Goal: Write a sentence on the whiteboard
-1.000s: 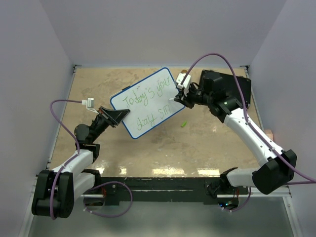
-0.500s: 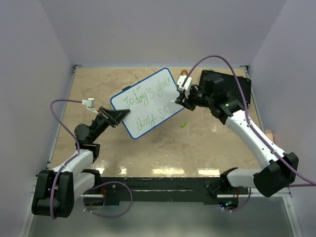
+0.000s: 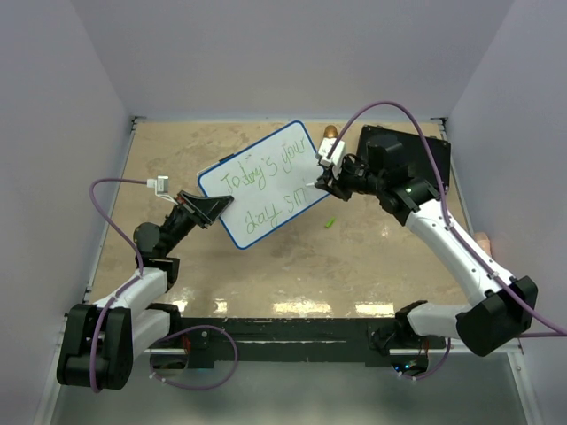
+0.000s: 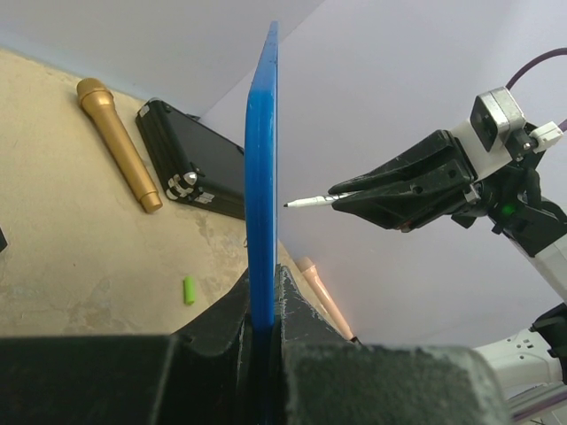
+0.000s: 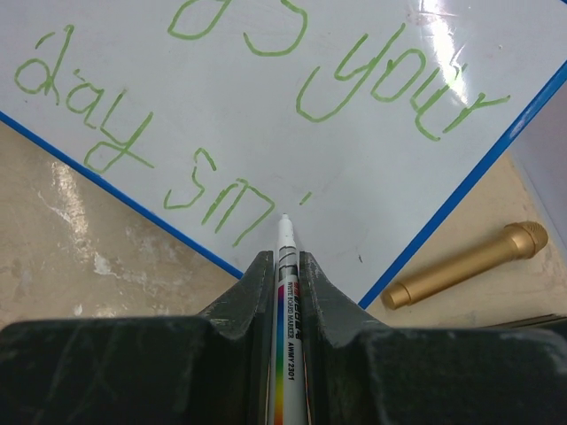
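- Top external view: a marbled tan table (image 3: 354, 257) with pale walls around it carries everything here.
- The whiteboard (image 3: 266, 184) is propped up at a slant over the far middle of the table. Green handwriting on it reads "Today's your day sm".
- A black rectangular case (image 3: 407, 155) lies at the far right, behind the right arm.
- The left hand (image 3: 213, 208) is clamped tight on the whiteboard's lower-left edge. In the left wrist view the blue rim (image 4: 261, 177) stands edge-on between its fingers (image 4: 297, 310).
- The right hand (image 3: 321, 184) is closed around a marker, at the board's right side.
- A gold microphone (image 5: 461, 266) lies on the table just past the board's far corner.
- The marker (image 5: 285, 257), white with a rainbow stripe, points at the board just after the "m". I cannot tell whether its tip touches.
- A small green cap (image 3: 329, 221) lies on the table near the board's lower-right edge.
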`<control>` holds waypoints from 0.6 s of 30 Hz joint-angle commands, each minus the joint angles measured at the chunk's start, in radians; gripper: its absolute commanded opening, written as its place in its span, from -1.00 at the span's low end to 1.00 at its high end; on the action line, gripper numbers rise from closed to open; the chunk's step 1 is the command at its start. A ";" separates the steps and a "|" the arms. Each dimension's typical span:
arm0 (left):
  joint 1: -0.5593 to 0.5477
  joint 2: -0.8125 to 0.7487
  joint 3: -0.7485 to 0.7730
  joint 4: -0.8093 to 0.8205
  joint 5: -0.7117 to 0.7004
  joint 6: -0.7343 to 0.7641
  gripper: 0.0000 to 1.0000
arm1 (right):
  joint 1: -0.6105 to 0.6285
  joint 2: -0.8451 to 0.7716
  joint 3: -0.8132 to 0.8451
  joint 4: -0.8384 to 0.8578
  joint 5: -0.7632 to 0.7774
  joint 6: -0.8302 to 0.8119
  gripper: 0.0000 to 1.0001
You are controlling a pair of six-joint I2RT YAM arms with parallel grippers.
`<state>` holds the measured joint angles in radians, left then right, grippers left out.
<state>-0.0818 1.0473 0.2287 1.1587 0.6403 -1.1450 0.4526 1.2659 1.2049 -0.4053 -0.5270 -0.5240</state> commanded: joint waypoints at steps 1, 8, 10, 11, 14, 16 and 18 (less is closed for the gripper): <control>-0.003 -0.015 0.029 0.144 -0.019 -0.033 -1.00 | 0.000 0.009 -0.002 -0.001 -0.030 -0.014 -1.00; -0.003 -0.015 0.026 0.145 -0.018 -0.033 -1.00 | 0.001 0.027 -0.005 0.002 -0.033 -0.014 -1.00; -0.003 -0.015 0.024 0.147 -0.018 -0.035 -1.00 | 0.001 0.030 -0.008 0.008 -0.025 -0.011 -1.00; -0.003 -0.015 0.024 0.147 -0.016 -0.033 -1.00 | 0.001 0.030 -0.008 0.011 -0.021 -0.010 -1.00; -0.003 -0.015 0.026 0.147 -0.016 -0.033 -1.00 | 0.001 0.021 -0.014 0.039 -0.002 0.011 -1.00; -0.003 -0.016 0.026 0.147 -0.016 -0.033 -1.00 | 0.000 0.007 -0.018 0.052 0.013 0.021 -1.00; -0.003 -0.015 0.026 0.147 -0.016 -0.033 -1.00 | 0.001 0.006 -0.013 0.053 0.018 0.022 -1.00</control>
<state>-0.0818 1.0473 0.2287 1.1584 0.6403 -1.1439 0.4526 1.2911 1.1923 -0.3939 -0.5369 -0.5163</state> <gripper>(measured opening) 0.079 0.146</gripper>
